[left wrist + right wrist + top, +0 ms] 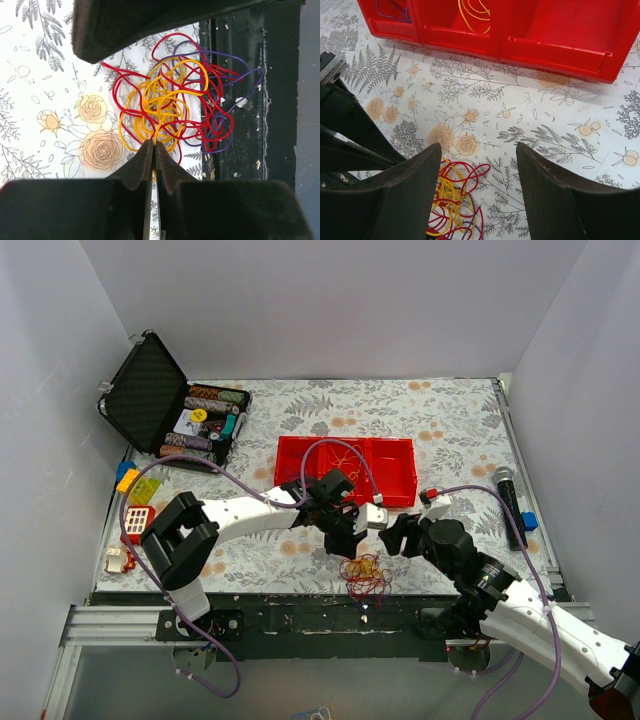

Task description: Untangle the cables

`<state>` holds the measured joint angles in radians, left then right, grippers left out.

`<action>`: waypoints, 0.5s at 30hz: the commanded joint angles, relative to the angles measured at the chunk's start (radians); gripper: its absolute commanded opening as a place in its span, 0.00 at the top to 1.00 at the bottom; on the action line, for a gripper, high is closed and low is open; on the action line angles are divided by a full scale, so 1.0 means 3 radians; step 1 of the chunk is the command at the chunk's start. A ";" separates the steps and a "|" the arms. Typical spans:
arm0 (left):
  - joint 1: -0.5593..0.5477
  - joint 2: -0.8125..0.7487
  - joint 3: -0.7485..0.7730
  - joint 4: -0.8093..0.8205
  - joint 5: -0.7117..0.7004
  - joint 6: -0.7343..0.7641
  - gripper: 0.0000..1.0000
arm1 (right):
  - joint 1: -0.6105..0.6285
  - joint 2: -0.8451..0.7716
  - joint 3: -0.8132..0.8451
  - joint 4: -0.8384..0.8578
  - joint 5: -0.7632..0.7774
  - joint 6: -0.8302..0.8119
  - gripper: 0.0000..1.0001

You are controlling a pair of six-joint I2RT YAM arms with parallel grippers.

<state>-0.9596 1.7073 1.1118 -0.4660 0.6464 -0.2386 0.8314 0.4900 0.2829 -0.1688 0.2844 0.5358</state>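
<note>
Pinching a yellow strand at 10 o'clock of the cables (175, 107), the left end effector (152, 149) is pressed together; the right end effector (477, 150) hangs spread above the table (555, 120)

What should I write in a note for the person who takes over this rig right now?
Left claw: shut at the bunch's edge, seemingly on a yellow strand.
Right claw: open, holding nothing, over the bunch's edge.
Cables: yellow, red and purple, one tangled bunch at the table near edge, partly over the dark rail.
Done: a yellow strand and a purple strand lie in separate compartments of the red tray.
Left: separate the whole bunch.
</note>
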 commanded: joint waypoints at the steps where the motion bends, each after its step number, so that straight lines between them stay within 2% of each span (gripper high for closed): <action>1: -0.0012 -0.0219 0.0001 0.0055 -0.0226 0.0013 1.00 | -0.0010 -0.0099 0.0024 0.0184 -0.0155 -0.0144 0.28; 6: -0.0002 -0.0419 0.0190 0.0147 -0.0742 -0.0115 1.00 | -0.0010 -0.0278 -0.0089 0.0480 -0.0401 -0.0308 0.19; 9: -0.0002 -0.0470 0.0338 0.0097 -0.1116 -0.0319 1.00 | -0.0005 -0.0289 -0.0186 0.0643 -0.0446 -0.0349 0.17; 15: -0.0007 -0.0813 0.0252 0.0076 -0.0897 -0.0544 1.00 | 0.0010 -0.0100 -0.0161 0.0986 -0.0773 -0.0441 0.14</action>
<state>-0.9577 1.5776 1.1812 -0.4557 0.3737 -0.3363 0.8314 0.4294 0.2295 -0.0200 0.1410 0.4480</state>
